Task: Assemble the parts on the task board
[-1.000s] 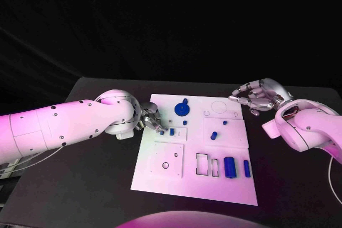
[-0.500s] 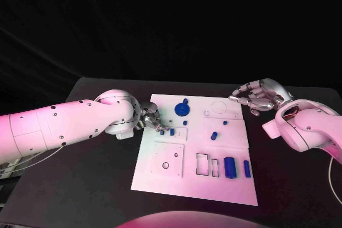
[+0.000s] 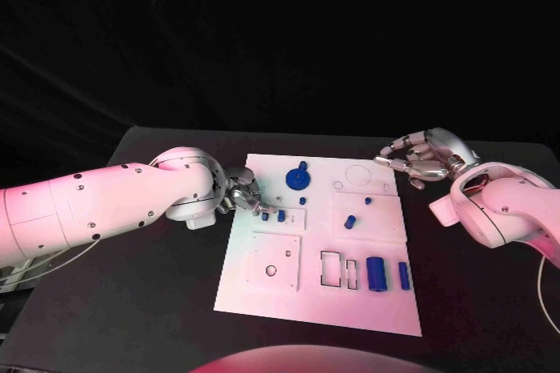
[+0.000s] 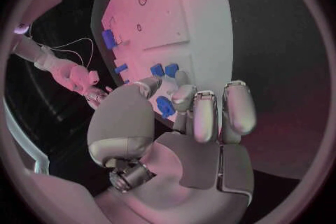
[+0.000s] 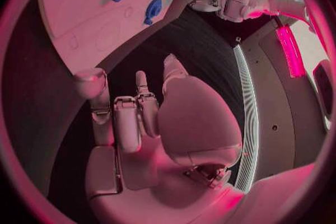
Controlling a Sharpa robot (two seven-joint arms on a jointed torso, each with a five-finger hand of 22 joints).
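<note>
The left hand hovers over the left edge of the task board, thumb and fingers closed above the small blue parts. The right hand hovers beyond the board's far right corner, fingers curled in on nothing

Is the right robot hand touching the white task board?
Apart. Right wrist view shows the right robot hand over black table, clear of the white task board.
</note>
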